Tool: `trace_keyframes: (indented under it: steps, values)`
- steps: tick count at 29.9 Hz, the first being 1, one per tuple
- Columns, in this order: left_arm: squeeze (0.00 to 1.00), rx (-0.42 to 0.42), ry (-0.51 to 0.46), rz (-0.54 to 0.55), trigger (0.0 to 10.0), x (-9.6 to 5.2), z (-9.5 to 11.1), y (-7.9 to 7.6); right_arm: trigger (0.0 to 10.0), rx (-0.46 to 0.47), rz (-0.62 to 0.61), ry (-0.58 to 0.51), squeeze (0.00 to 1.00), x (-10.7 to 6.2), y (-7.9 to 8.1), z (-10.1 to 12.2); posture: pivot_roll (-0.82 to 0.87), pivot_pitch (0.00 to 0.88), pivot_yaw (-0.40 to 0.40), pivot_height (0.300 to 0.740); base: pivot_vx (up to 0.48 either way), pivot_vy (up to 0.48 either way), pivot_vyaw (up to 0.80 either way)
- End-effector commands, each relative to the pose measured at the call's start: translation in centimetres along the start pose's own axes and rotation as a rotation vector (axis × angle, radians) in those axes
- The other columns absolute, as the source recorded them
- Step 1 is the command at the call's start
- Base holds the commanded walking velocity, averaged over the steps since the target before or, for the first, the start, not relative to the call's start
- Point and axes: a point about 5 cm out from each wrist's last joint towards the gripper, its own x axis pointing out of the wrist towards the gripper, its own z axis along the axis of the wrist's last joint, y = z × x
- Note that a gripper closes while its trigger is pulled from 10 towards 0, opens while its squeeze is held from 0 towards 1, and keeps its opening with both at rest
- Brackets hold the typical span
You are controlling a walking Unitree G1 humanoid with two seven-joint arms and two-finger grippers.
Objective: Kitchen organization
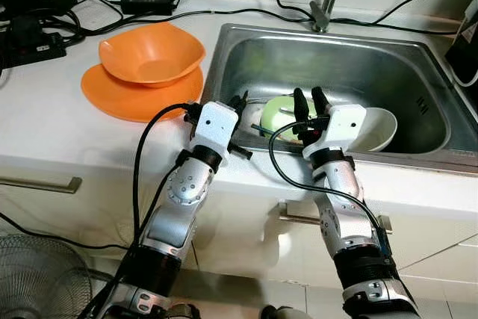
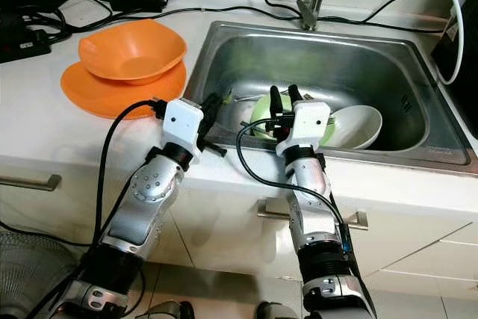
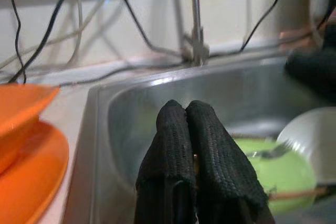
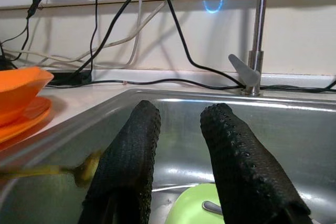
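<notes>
Both hands are hanging over the near rim of the steel sink (image 1: 246, 42). The right hand (image 1: 311, 101), its fingers parted and holding nothing, is reaching above a green plate (image 1: 278, 113) that is lying in the basin with a fork (image 3: 270, 151) across it. A white bowl (image 1: 377, 128) is leaning just beside the plate, touching it. The left hand (image 1: 239, 102) is hovering at the sink's near-left edge with its fingers pressed together, gripping a thin golden-brown utensil.

The plate and bowl are looking rigid and glossy, probably slippery if wet and breakable if dropped against the steel; a rim pinch seems the safest hold. The fork is likely to slide off if the plate is tilted, so lifting it first seems wise.

On the desk (image 1: 45, 117) left of the sink, an orange bowl (image 1: 151, 52) is sitting on an orange plate (image 1: 119, 98). Black cables (image 1: 187, 13) are trailing behind, near the tap (image 1: 326, 1), well apart from the hands.
</notes>
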Motion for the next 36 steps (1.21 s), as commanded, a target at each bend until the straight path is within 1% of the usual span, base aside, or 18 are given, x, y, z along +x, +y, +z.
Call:
trace_keyframes:
  steps: [1,2,3,8,9,10,11,12,16,19,22,23,26,27,29,34,35,36]
  values:
    - [0.00,-0.036,-0.098,-0.039,10.0,1.0,2.7,-0.4,10.0,-0.022,-0.018,0.029,0.00,0.0,-0.8,-0.4,-0.01,0.070,-0.010,0.740,0.000,0.000,0.00]
    - [0.00,-0.045,-0.117,-0.057,10.0,1.2,3.4,-0.5,10.0,-0.026,-0.019,0.030,0.00,0.1,-0.9,-0.4,-0.01,0.071,-0.010,0.740,0.000,0.000,0.00]
    - [0.00,-0.045,-0.117,-0.057,10.0,1.2,3.4,-0.5,10.0,-0.026,-0.019,0.030,0.00,0.1,-0.9,-0.4,-0.01,0.071,-0.010,0.740,0.000,0.000,0.00]
    - [0.00,-0.039,-0.150,-0.136,10.0,1.6,5.0,-1.0,10.0,-0.060,-0.025,0.041,0.00,0.1,-1.5,-0.5,-0.01,0.073,-0.009,0.740,0.000,0.000,0.00]
    - [0.00,-0.055,-0.159,-0.148,10.0,1.8,5.4,-1.0,10.0,-0.098,-0.013,0.040,0.57,0.3,-1.7,-0.4,-0.01,0.073,-0.008,0.740,0.000,0.000,0.00]
    - [0.00,-0.055,-0.159,-0.148,10.0,1.8,5.4,-1.0,10.0,-0.098,-0.013,0.040,0.57,0.3,-1.7,-0.4,-0.01,0.073,-0.008,0.740,0.000,0.000,0.00]
    - [0.00,-0.065,-0.164,-0.152,10.0,1.9,5.6,-1.0,10.0,-0.124,-0.005,0.039,0.57,0.4,-1.8,-0.4,-0.01,0.073,-0.008,0.740,0.000,0.000,0.00]
    - [0.00,-0.081,-0.171,-0.158,10.0,2.0,6.0,-0.9,10.0,-0.149,0.004,0.040,1.00,0.5,-1.9,-0.3,-0.01,0.074,-0.007,0.740,0.000,0.000,0.00]
    - [0.00,-0.105,-0.185,-0.164,10.0,2.1,6.6,-0.8,10.0,-0.189,0.022,0.034,1.00,1.1,-2.2,0.1,-0.01,0.073,-0.007,0.740,0.000,0.000,0.00]
    - [0.00,-0.103,-0.190,-0.152,10.0,2.1,6.8,-0.5,10.0,-0.257,0.055,0.004,1.00,1.9,-2.6,1.0,-0.01,0.073,-0.006,0.740,0.000,0.000,0.00]
    - [0.00,-0.105,-0.191,-0.146,10.0,2.1,6.9,-0.3,10.0,-0.281,0.068,-0.016,1.00,2.5,-2.7,1.7,-0.01,0.073,-0.006,0.740,0.000,0.000,0.00]
    - [0.00,-0.113,-0.193,-0.139,10.0,2.1,7.0,-0.1,10.0,-0.306,0.083,-0.031,1.00,2.8,-2.7,2.2,-0.01,0.073,-0.006,0.740,0.000,0.000,0.00]
    - [0.00,-0.117,-0.192,-0.138,10.0,2.1,7.1,-0.1,10.0,-0.314,0.088,-0.035,1.00,2.9,-2.7,2.3,-0.01,0.073,-0.006,0.740,0.000,0.000,0.00]
    - [0.00,-0.119,-0.193,-0.132,10.0,2.1,7.1,0.0,10.0,-0.327,0.111,-0.050,0.00,3.1,-2.6,2.6,-0.01,0.074,-0.008,0.740,0.000,0.000,0.00]
    - [0.00,-0.119,-0.195,-0.127,10.0,2.1,7.2,0.1,10.0,-0.340,0.131,-0.063,0.00,3.3,-2.5,3.0,-0.01,0.074,-0.008,0.740,0.000,0.000,0.00]
    - [0.00,-0.143,-0.219,-0.104,10.0,2.2,7.7,0.6,10.0,-0.388,0.250,-0.116,0.00,4.0,-1.5,4.3,-0.02,0.070,-0.007,0.740,0.000,0.000,0.00]
    - [0.00,-0.143,-0.219,-0.104,10.0,2.2,7.7,0.6,10.0,-0.388,0.250,-0.116,0.00,4.0,-1.5,4.3,-0.02,0.070,-0.007,0.740,0.000,0.000,0.00]
    - [0.00,-0.162,-0.233,-0.096,10.0,2.2,8.0,0.7,10.0,-0.432,0.310,-0.140,0.00,4.2,-1.0,4.8,-0.02,0.071,-0.006,0.740,0.000,0.000,0.00]
